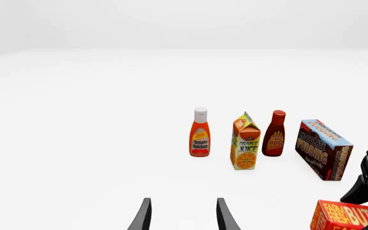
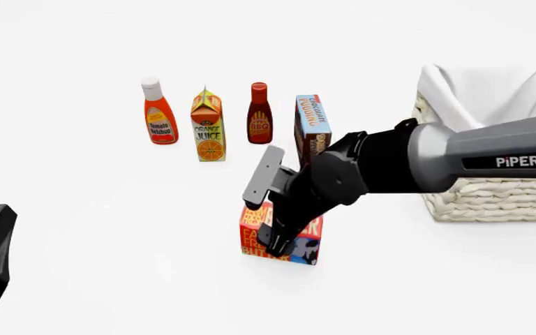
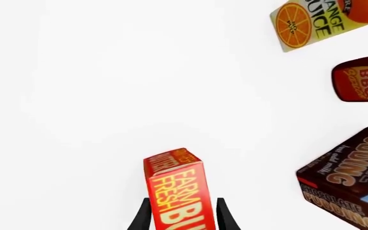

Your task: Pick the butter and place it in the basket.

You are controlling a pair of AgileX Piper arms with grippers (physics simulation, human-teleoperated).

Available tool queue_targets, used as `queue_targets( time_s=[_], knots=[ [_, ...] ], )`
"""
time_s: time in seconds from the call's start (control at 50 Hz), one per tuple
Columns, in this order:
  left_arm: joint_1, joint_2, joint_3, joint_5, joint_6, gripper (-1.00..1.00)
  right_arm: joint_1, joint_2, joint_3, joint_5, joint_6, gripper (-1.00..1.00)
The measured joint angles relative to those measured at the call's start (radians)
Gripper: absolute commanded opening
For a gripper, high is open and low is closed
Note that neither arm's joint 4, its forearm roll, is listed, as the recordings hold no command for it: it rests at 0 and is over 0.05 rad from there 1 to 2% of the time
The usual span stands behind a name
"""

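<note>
Right tool (image 3: 181, 213) straddles the butter carton (image 2: 280, 241), which stands on the counter left of the basket (image 2: 491, 195); whether the fingers grip it, I cannot tell. Left tool (image 1: 182, 213) open, idle. Risk: carton tips if lifted before the pinch is firm

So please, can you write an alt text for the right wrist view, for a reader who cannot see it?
The red-orange butter carton stands between the right gripper's two dark fingers on a white table. Beyond it are a chocolate pudding box, a BBQ sauce bottle and an orange juice carton.
</note>
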Motion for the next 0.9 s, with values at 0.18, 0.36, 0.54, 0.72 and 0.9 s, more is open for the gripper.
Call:
queue_targets(
  time_s=[0.18,0.36,0.54,0.72,0.9],
  knots=[
    [0.000,0.000,0.000,0.000,0.000,1.00,0.033,-0.059,0.070,-0.048,0.060,-1.00],
    [0.000,0.000,0.000,0.000,0.000,1.00,0.084,-0.150,0.142,-0.062,0.097,-1.00],
    [0.000,0.000,0.000,0.000,0.000,1.00,0.130,-0.243,0.180,-0.047,0.113,-1.00],
    [0.000,0.000,0.000,0.000,0.000,1.00,0.157,-0.340,0.175,-0.020,0.127,-1.00],
    [0.000,0.000,0.000,0.000,0.000,1.00,0.165,-0.420,0.139,0.008,0.141,-1.00]
  ],
)
